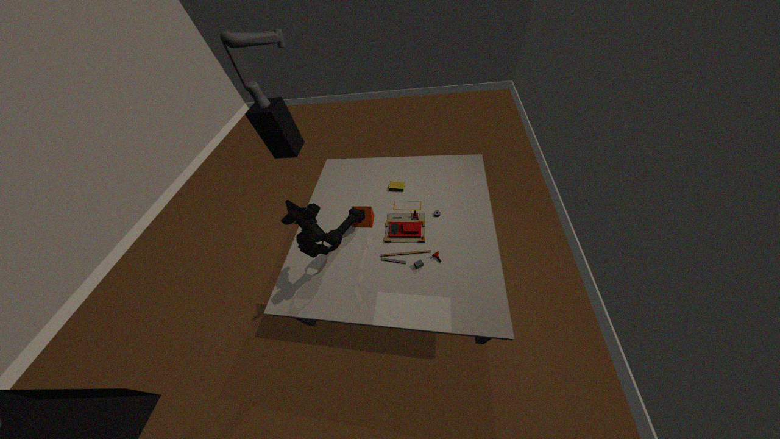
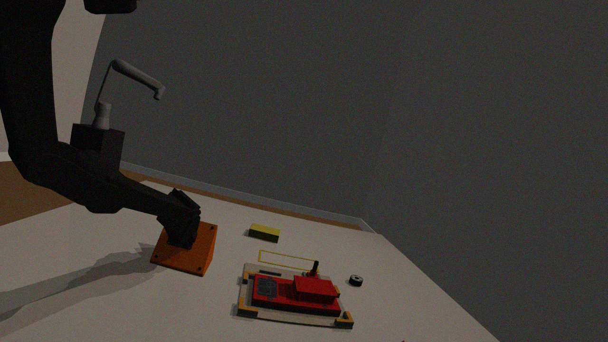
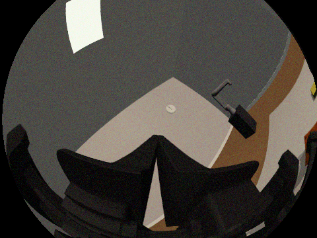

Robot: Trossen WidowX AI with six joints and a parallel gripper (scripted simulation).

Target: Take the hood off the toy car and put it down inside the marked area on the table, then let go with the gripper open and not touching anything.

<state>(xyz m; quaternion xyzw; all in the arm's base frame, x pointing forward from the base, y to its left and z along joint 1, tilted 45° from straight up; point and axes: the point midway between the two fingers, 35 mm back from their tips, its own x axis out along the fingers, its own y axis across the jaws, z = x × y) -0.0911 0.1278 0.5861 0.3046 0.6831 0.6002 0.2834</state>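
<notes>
Hand (image 3: 156,147): clenched, nothing grasped, raised off the surface (image 1: 348,294).
Hood (image 2: 315,289): apparently on the red toy car (image 2: 297,293).
Marked area (image 2: 285,259): yellow outline beside the car.
</notes>
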